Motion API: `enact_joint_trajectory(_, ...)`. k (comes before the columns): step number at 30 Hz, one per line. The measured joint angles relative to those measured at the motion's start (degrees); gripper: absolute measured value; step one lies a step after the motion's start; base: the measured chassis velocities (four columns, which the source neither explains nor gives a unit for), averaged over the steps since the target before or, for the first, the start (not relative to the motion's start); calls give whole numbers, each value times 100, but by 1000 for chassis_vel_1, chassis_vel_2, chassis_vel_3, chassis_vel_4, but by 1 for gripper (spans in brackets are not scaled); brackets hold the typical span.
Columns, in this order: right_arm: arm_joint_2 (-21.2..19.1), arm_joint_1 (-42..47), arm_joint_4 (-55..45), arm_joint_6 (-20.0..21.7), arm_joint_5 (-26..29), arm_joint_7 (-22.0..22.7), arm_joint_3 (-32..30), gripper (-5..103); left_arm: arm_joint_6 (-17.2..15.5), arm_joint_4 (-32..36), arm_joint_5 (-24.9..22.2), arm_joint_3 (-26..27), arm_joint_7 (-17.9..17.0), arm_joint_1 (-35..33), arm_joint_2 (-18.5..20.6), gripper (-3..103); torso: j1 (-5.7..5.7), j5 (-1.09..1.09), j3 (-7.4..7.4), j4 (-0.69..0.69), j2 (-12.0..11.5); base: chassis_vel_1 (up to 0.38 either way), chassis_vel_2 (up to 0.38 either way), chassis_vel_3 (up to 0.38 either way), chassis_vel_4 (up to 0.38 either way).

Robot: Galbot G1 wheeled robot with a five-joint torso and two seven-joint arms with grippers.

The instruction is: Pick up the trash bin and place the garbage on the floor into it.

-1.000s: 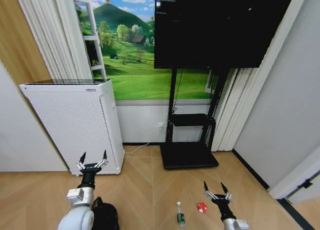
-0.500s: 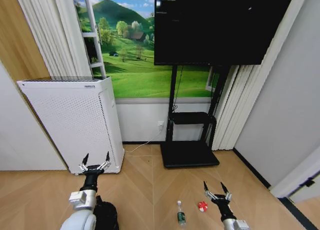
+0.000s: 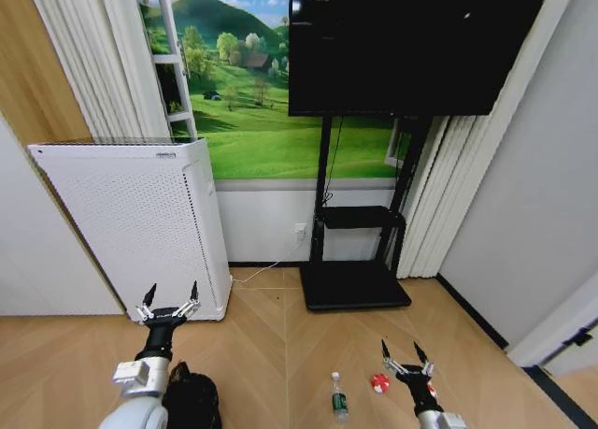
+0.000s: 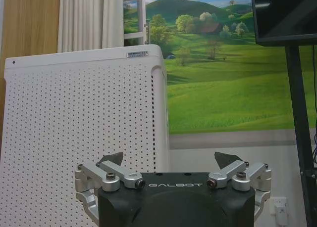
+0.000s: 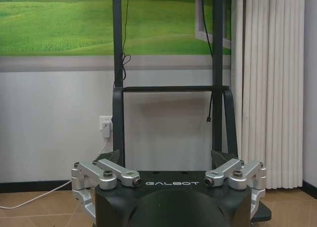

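The black mesh trash bin [image 3: 193, 401] stands on the parquet floor [image 3: 271, 354] at the lower left, partly hidden by my left arm. My left gripper [image 3: 170, 296] [image 4: 171, 160] is open and empty above it, pointing at the white air purifier. The garbage lies lower right of centre: a clear bottle [image 3: 337, 398] with a green label and a red-and-white wrapper [image 3: 378, 383]. Just right of the wrapper my right gripper [image 3: 401, 350] [image 5: 168, 158] hangs open and empty, facing the TV stand.
A tall white air purifier [image 3: 131, 223] [image 4: 79, 128] stands against the left wall. The black TV stand base [image 3: 355, 287] and its posts [image 5: 118, 88] sit at the centre back, under a large screen [image 3: 411, 46]. A white cable [image 3: 257, 278] trails on the floor.
The whole picture has shifted a little, so the camera has moved. The left gripper sits slightly lower and further left in the view. Both grippers stay open and the garbage lies where it was.
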State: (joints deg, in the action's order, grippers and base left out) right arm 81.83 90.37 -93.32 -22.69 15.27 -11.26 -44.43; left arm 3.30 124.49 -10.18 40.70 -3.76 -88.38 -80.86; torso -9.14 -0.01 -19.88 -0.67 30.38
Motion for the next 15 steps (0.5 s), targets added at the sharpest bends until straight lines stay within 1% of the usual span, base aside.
enact_joint_trajectory(6, -3, -25, 1, 5, -14, 0, 13, 100, -52, -268, -19, -71, -17, 336, -163, 100, 61, 0, 99, -1, -160, 0, 0, 0, 0)
enact_joint_trajectory(10, -7, -21, -1, 8, -14, 0, 12, 100, -62, -301, -20, -82, -20, 373, -182, 100, 71, 0, 118, 0, -188, 0, 0, 0, 0)
enact_joint_trajectory(15, -19, -7, -5, 12, -14, 0, 3, 100, -76, -383, -23, -106, -20, 452, -204, 100, 111, 0, 179, -1, -289, 0, 0, 0, 0)
